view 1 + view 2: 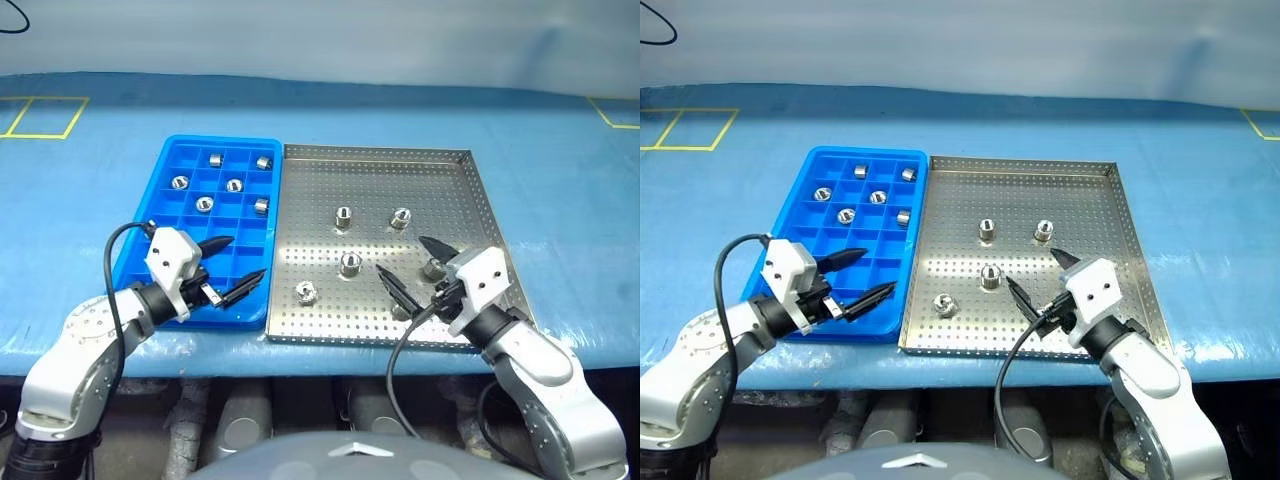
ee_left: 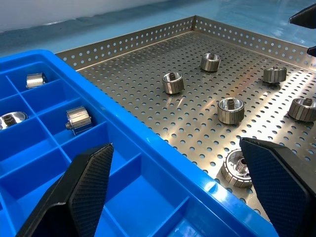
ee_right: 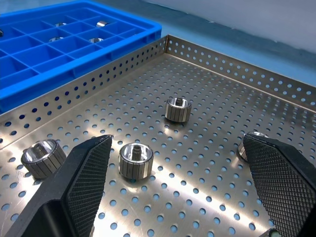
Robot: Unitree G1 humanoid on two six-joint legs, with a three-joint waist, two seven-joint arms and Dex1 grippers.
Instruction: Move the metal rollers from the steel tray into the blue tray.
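- We saw the left gripper [image 1: 228, 262] nearest to us, its two black fingers spread wide with nothing between them, hovering over the near right corner of the blue tray [image 1: 160, 175].
- We saw the right gripper [image 1: 416, 265] at about the same nearness, its fingers just as wide apart and holding nothing, poised above the near right part of the steel tray [image 1: 470, 180].
- Just beside the right gripper's far finger sat one of the metal rollers [image 1: 434, 267], and another roller [image 1: 351, 263] stood a little to that gripper's left, on the perforated floor.
- Between the two grippers, near the steel tray's front rim, we noted a roller [image 1: 306, 292] lying closer to the left gripper than the others on that tray; in the left wrist view it sat just beyond the blue rim, next to that gripper's finger.
- Farther out from the right gripper, two more rollers [image 1: 343, 216] and [image 1: 401, 217] stood side by side, apart from each other, around the middle of the steel tray.
- Beyond the left gripper, in the far half of the blue tray, we counted six rollers [image 1: 234, 185], each alone in its own square compartment.
- The two trays lay side by side with their long edges touching, on a blue table cover [image 1: 560, 190].
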